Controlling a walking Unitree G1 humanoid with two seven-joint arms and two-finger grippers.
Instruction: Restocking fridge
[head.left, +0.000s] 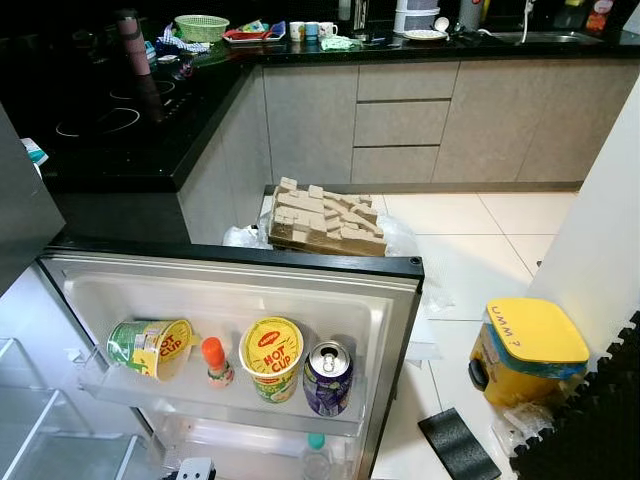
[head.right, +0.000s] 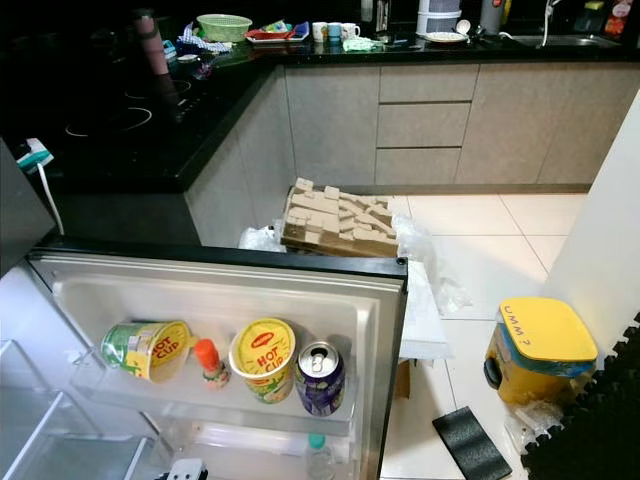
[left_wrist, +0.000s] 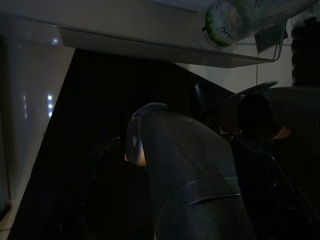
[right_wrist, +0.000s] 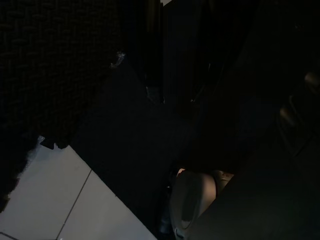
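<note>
on the open fridge door (head.left: 395, 300) shelf, left to right: a tipped cup (head.left: 150, 346), a small bottle (head.left: 216, 361), an upright cup (head.left: 272, 357), a can (head.left: 327, 377). a yellow bin (head.left: 528, 350) stands on the floor rightward. both grippers' fingers: cannot tell.

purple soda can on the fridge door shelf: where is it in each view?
Left eye view: purple can at the right end of the door shelf, lower centre.
Right eye view: same can, same spot.
Left wrist view: dark, can't make it out.
Right wrist view: dark, can't make it out.
Shared landmark: upright yellow noodle cup just left of it.
</note>
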